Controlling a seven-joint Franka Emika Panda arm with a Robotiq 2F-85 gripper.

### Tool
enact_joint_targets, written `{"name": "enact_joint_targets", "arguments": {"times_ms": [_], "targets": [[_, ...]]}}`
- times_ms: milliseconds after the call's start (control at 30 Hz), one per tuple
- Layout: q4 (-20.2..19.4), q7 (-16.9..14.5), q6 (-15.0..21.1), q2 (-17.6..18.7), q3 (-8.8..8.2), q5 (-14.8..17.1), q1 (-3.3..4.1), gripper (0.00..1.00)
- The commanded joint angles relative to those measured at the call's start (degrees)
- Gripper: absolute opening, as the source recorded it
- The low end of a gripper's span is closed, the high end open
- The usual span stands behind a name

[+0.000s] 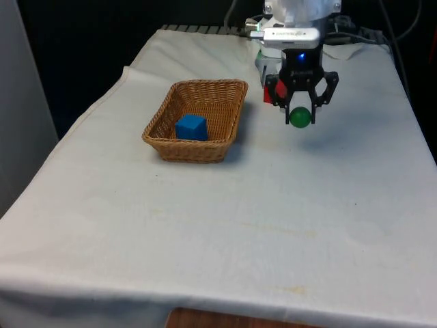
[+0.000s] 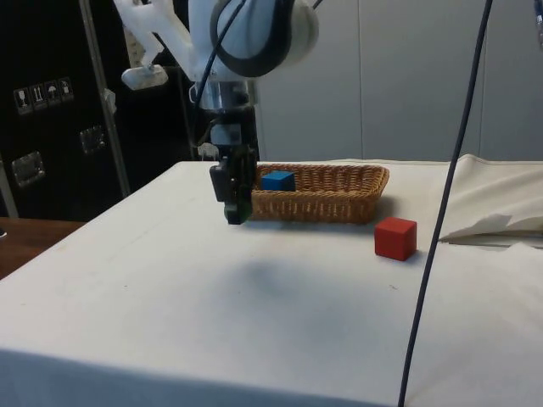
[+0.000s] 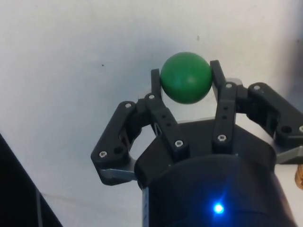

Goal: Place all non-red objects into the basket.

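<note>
A green ball [image 1: 300, 117] [image 3: 186, 77] hangs above the cloth, with my gripper [image 1: 300, 117] [image 2: 235, 212] [image 3: 185, 78] shut on it. The wicker basket [image 1: 205, 90] [image 2: 339, 195] stands to the front view's left of the gripper, and a blue cube [image 1: 191, 128] [image 2: 277, 181] lies inside it. A red cube [image 1: 273, 92] [image 2: 395, 238] rests on the table just behind the gripper in the front view, partly hidden by the fingers.
The cloth is rumpled into folds [image 2: 496, 216] near the robot's base. Open cloth stretches from the basket to the table's near edge [image 1: 218, 301]. A black cable [image 2: 450, 186] hangs down in the side view.
</note>
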Motion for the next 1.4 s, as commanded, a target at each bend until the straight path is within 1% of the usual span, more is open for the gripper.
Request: {"name": "enact_joint_targets", "arguments": {"times_ms": [0, 133, 167, 200, 400, 433, 467, 533, 667, 733, 767, 800, 1033, 1067, 1100, 1133, 1367], "targets": [[-0.63, -1.03, 0.06, -0.63, 0.17, 0.8, -0.52, 0.0], [-1.55, -2.18, 0.06, -1.38, -0.69, 0.92, -0.74, 0.0], [-1.09, -1.38, 0.0, -0.8, -1.09, 0.17, -0.29, 0.0], [-1.83, -2.52, 0.06, -1.55, -0.92, 0.97, -0.8, 0.0], [-4.07, -5.16, 0.06, -3.44, -3.04, 1.38, -1.03, 0.0], [-3.44, -4.18, 0.0, -2.69, -3.21, 0.52, -0.63, 0.0], [-4.3, -5.39, 0.06, -3.67, -3.27, 1.38, -1.03, 0.0], [-4.93, -5.84, -0.06, -4.35, -3.84, 1.2, -1.09, 0.0], [-6.13, -6.7, -0.17, -5.61, -4.98, 0.92, -0.97, 0.0], [-7.05, -7.45, -0.29, -6.65, -5.9, 0.8, -0.97, 0.0], [-6.59, -6.88, 0.0, -5.96, -5.84, 0.52, -0.69, 0.0], [-7.39, -7.68, -0.29, -7.05, -6.19, 0.69, -0.97, 0.0], [-9.85, -9.74, -0.57, -10.03, -8.54, 0.46, -0.92, 0.0], [-10.08, -9.97, -0.57, -10.37, -8.82, 0.46, -0.86, 0.0], [-9.8, -9.8, -0.29, -9.91, -8.82, 0.52, -0.69, 0.0], [-10.43, -10.26, -0.63, -10.77, -9.11, 0.4, -0.92, 0.0], [-12.95, -12.78, -0.57, -13.69, -11.57, 0.34, -0.92, 0.0]]}}
